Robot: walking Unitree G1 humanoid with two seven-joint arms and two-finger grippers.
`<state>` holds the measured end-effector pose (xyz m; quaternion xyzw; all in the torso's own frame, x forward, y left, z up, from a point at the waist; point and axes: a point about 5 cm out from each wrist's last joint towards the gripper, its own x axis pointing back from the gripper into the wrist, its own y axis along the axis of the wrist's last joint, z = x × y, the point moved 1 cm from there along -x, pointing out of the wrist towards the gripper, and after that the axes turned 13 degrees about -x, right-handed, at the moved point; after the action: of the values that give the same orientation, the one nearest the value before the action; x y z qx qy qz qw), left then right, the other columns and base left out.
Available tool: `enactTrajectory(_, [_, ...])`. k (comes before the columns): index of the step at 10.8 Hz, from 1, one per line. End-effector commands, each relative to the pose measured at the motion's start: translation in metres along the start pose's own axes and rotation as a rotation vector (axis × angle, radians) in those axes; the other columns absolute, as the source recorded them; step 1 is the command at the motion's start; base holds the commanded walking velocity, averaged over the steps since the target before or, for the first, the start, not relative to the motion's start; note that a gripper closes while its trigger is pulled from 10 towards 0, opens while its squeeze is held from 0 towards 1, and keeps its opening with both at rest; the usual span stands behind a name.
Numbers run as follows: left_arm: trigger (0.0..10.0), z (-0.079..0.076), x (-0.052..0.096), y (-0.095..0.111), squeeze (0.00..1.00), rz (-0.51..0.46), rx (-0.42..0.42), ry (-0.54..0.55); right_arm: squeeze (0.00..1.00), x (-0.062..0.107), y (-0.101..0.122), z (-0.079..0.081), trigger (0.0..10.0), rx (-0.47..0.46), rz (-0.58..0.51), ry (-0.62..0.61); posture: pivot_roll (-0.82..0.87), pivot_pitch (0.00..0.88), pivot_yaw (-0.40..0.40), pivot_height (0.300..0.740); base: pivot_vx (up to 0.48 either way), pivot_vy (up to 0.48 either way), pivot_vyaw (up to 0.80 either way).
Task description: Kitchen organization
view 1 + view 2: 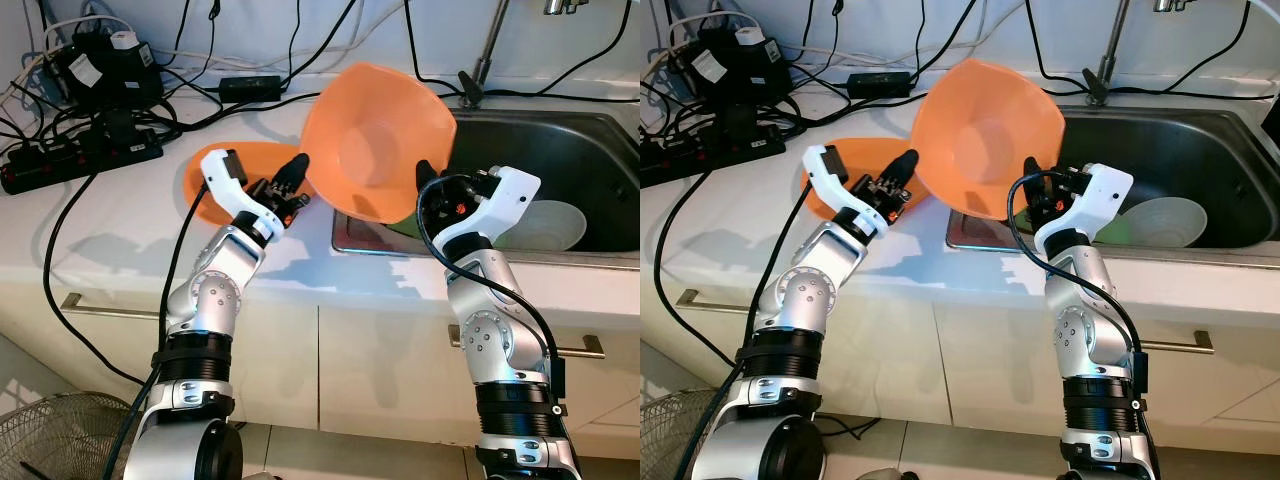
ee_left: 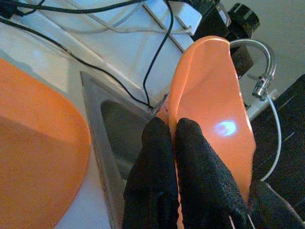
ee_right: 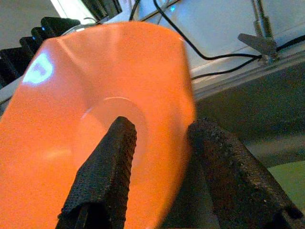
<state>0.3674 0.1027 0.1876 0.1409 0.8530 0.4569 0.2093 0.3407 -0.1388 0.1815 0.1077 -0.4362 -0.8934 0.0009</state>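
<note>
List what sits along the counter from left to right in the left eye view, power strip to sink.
Black power strip → flat orange plate on the counter → left gripper → tilted orange bowl held up at the sink's edge → right gripper → white bowl in the sink.

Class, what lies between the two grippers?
The tilted orange bowl, with the left gripper at its left rim and the right gripper at its right, in the left eye view.
</note>
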Motion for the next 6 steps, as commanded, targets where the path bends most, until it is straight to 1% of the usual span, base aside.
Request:
enactTrajectory(1, [10.0,-0.0039,-0.0006,0.0150,0.00,-0.068,-0.010,-0.025,0.00,-0.0008,0.0066,0.0020,10.0,-0.004,-0.025,-0.003,0.01,0.000,0.065,0.740,0.000,0.000,0.00])
enactTrajectory(2, [10.0,0.0012,-0.0001,0.0161,0.00,-0.075,-0.012,0.006,0.00,-0.0012,0.0088,0.0017,10.0,-0.005,-0.031,-0.004,0.01,0.000,0.064,0.740,0.000,0.000,0.00])
enactTrajectory(3, [10.0,0.0021,0.0001,0.0164,0.00,-0.077,-0.013,0.011,0.00,-0.0014,0.0089,0.0018,10.0,-0.005,-0.031,-0.004,0.00,0.000,0.065,0.740,0.000,0.000,0.00])
enactTrajectory(6, [10.0,-0.0008,0.0012,0.0137,0.00,-0.061,-0.010,-0.021,0.00,-0.0019,0.0067,0.0014,10.0,-0.014,-0.024,-0.005,0.01,0.000,0.063,0.740,0.000,0.000,0.00])
